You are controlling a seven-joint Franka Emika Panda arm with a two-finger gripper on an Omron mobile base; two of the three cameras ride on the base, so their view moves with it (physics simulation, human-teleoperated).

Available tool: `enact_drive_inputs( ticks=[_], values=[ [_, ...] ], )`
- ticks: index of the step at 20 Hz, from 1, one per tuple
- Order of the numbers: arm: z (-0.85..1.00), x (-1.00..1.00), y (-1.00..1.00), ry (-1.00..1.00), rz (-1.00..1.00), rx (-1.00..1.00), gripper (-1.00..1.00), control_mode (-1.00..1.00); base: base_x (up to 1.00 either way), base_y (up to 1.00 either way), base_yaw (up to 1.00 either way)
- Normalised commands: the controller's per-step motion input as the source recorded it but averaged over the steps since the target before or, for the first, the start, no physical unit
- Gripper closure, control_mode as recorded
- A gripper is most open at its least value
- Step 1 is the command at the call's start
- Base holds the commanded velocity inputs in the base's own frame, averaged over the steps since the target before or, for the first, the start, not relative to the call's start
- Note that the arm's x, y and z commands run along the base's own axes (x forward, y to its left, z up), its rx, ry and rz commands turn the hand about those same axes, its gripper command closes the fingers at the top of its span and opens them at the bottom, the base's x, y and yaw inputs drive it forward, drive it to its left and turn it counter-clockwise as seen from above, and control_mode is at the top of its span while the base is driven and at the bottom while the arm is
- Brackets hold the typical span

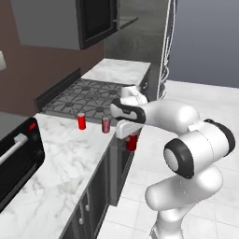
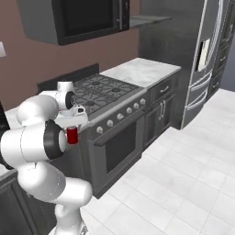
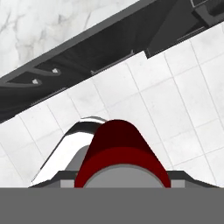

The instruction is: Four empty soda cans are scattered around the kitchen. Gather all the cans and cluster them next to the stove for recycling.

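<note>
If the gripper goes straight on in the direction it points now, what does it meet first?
Probably the white tiled floor: the gripper, shut on a red can, points down just outside the counter edge. How near that edge passes is unclear.

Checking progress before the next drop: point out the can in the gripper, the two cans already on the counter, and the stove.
Held can [image 1: 132, 142], left base view, red side.
Bright red can [image 1: 81, 121], left base view, body.
Darker red can [image 1: 106, 124], left base view, body.
Stove [image 1: 84, 95], left base view, grate.

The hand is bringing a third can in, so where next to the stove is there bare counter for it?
Bare marble lies between the two standing cans and the toaster oven, out to the counter's front edge. It is crowded along the stove edge. The hand holds the red can off the counter.
</note>
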Motion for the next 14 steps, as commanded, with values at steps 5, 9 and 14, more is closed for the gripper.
enact_drive_inputs(
  ticks=[5,9,14],
  values=[
    [0.0,0.0,0.0,0.0,0.0,0.0,1.0,1.0,0.16,0.25,0.18],
    [0.0,0.0,0.0,0.0,0.0,0.0,1.0,1.0,0.32,0.19,0.17],
    [0.0,0.0,0.0,0.0,0.0,0.0,1.0,1.0,0.32,0.18,0.16]
  ],
)
